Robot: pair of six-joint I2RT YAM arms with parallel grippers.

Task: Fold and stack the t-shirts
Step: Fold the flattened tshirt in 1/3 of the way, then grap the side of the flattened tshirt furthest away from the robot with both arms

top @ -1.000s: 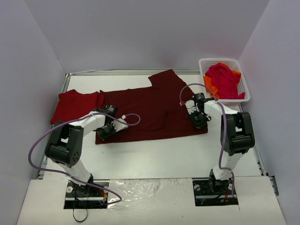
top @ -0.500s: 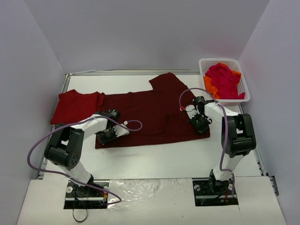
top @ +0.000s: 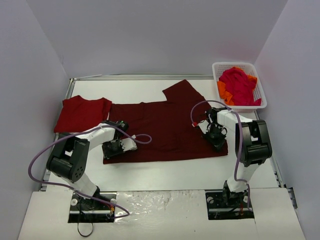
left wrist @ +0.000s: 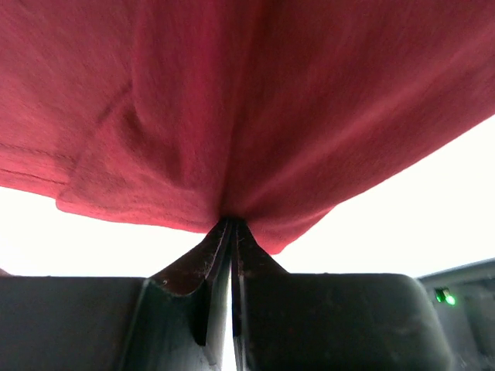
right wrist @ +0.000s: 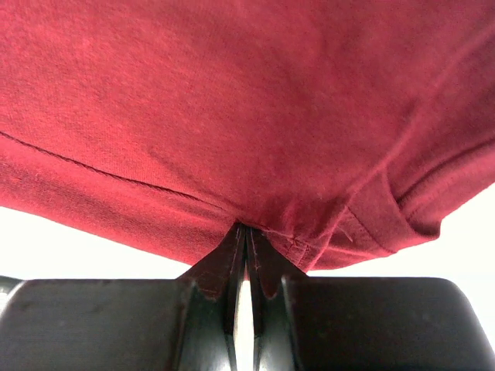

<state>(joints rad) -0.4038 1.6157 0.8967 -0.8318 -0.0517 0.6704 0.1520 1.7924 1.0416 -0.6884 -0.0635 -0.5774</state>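
A large dark maroon t-shirt lies spread across the middle of the table, one sleeve pointing to the back. My left gripper is shut on its near left hem, and the cloth bunches into the fingertips. My right gripper is shut on the near right hem, where the stitched edge is pinched at the tips. A brighter red t-shirt lies folded at the far left. A crimson t-shirt and an orange one are heaped in the basket.
The white lattice basket stands at the back right corner. Metal rails edge the table at the back and on both sides. Purple cables loop from both arms over the shirt. Bare white table lies between the shirt's near hem and the arm bases.
Both grippers have pulled toward the near edge, dragging the maroon shirt's hem with them. The shirt has slid nearer and slightly right, drawing away from the red shirt at the left.
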